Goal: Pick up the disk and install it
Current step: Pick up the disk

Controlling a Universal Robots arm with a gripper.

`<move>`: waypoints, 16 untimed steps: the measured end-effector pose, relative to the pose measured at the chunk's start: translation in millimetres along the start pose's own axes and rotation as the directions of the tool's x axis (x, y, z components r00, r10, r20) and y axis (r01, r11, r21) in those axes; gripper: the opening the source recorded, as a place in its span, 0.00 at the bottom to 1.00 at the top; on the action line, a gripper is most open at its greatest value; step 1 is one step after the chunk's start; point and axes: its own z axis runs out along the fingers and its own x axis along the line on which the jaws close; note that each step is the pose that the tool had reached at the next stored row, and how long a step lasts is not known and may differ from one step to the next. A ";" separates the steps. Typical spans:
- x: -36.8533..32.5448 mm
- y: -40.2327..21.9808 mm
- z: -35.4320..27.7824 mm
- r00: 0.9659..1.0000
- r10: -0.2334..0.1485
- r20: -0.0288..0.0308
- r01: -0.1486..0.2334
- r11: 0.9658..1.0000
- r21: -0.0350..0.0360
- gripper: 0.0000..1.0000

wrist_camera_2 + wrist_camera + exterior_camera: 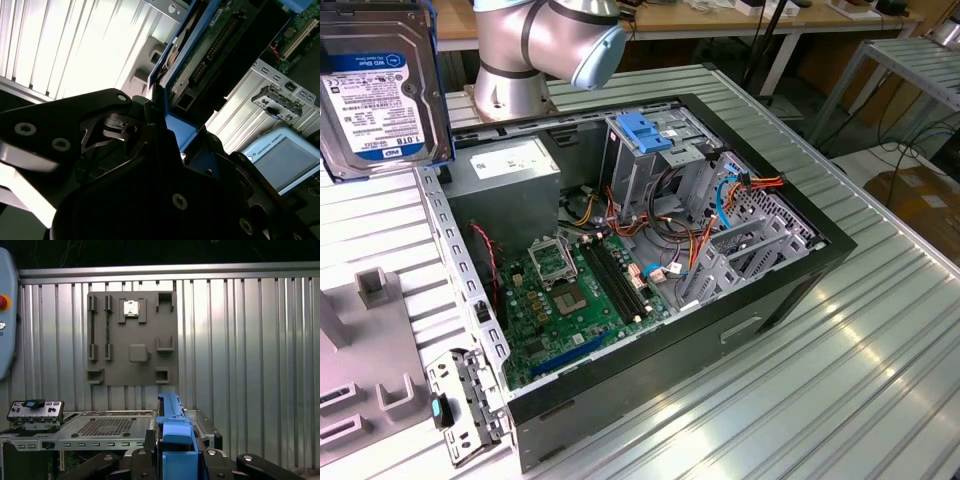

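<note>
1. We see the disk (380, 85) at the upper edge of the exterior view's left. It is upright, with its white-and-blue label facing the camera and the blue carrier frame running down its side.
2. In both wrist views the gripper (175, 452) is closed tight on that blue frame. The black jaws press the carrier from both sides, with no gap showing between them and the plastic.
3. In the second wrist view, the gripper (175, 132) holds one end of the disk (215, 40), and the drive's underside and its connector row stretch away from the jaws.
4. The first wrist view shows the disk (170, 410) edge-on as a narrow blue strip, held in the air clear of the ribbed metal table (250, 365).
5. Beyond that strip, a grey fixture plate (132, 337) lies flat on the table.
6. In the exterior view the open computer case (650, 250) lies on its side. The drive cage (650, 165) and its blue latch (645, 130) sit well apart from the disk.
7. The grey power supply box (505, 170) lies between the disk and the cage, with the green motherboard (585, 295) beside it.
8. The silver arm (545, 40) stands behind the case.
</note>
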 end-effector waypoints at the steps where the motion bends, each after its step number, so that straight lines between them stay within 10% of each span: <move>1: 0.1 -0.6 0.0 1.000 0.000 0.000 0.000 1.000 0.000 0.37; 16: 1.4 -21.4 0.0 1.000 0.000 0.000 0.000 1.000 0.000 0.37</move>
